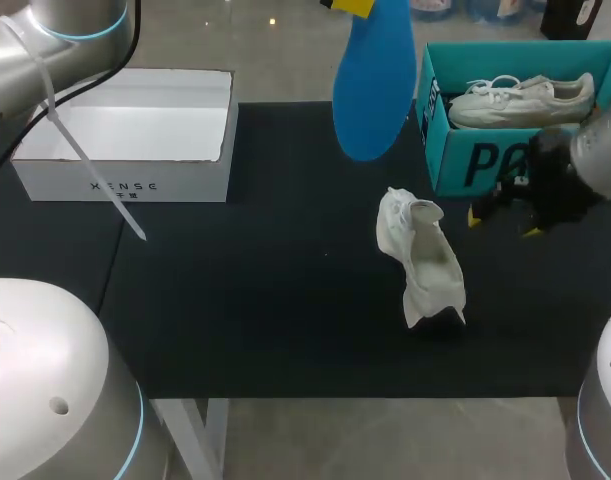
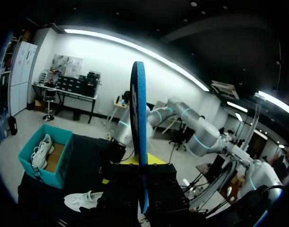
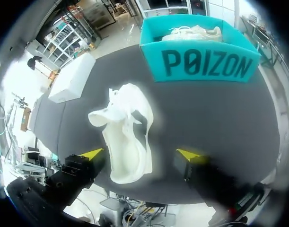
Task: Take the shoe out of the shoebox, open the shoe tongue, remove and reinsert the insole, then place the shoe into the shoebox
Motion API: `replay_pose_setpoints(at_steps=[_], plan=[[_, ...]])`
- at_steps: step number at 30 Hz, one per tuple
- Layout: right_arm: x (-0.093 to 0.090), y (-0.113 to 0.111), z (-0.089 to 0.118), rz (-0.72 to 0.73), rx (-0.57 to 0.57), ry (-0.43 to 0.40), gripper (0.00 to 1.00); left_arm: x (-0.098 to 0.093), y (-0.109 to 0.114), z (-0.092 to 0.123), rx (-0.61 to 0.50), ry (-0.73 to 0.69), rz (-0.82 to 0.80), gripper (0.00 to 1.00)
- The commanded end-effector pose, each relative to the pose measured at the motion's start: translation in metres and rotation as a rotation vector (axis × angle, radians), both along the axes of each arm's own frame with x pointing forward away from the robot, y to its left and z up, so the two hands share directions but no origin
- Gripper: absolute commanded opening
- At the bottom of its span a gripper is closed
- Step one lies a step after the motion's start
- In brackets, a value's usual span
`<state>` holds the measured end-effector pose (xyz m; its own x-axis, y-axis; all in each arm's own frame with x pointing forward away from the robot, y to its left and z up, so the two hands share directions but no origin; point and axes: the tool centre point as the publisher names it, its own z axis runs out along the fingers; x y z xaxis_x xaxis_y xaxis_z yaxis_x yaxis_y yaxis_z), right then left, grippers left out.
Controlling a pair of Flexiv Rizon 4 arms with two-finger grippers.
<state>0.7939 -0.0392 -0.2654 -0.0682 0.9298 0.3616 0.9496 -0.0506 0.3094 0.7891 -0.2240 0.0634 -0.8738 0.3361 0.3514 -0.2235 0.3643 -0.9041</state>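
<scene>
My left pincer [image 2: 143, 166] is clamped on the blue insole [image 1: 373, 80], held up just left of the teal shoebox [image 1: 455, 165]. The white shoe [image 1: 425, 262] lies in front of the shoebox. My right pincer [image 1: 500, 213] hangs wide apart at the shoebox's front wall.

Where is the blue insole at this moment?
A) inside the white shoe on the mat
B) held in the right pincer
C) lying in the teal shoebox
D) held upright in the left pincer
D: the blue insole stands clamped in the left pincer, up in the air; the white shoe lies apart from it, ahead of the open right pincer.
</scene>
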Motion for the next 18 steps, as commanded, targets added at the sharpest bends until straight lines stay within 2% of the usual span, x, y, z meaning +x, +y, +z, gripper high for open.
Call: replay_pose_setpoints(at_steps=[1,9,16,18], plan=[[0.011,-0.014,0.024,0.128,0.334,0.150,1.00,0.000,-0.001,0.000,0.000,-0.001,0.000,0.00],[0.024,-0.012,0.046,0.121,0.596,0.286,1.00,0.000,-0.001,0.000,0.000,-0.001,0.000,0.00],[0.024,0.006,0.058,0.126,0.783,0.414,1.00,0.000,-0.001,0.000,0.000,-0.001,0.000,0.00],[0.026,0.010,0.059,0.124,0.830,0.428,1.00,0.000,-0.001,0.000,0.000,-0.001,0.000,0.00]])
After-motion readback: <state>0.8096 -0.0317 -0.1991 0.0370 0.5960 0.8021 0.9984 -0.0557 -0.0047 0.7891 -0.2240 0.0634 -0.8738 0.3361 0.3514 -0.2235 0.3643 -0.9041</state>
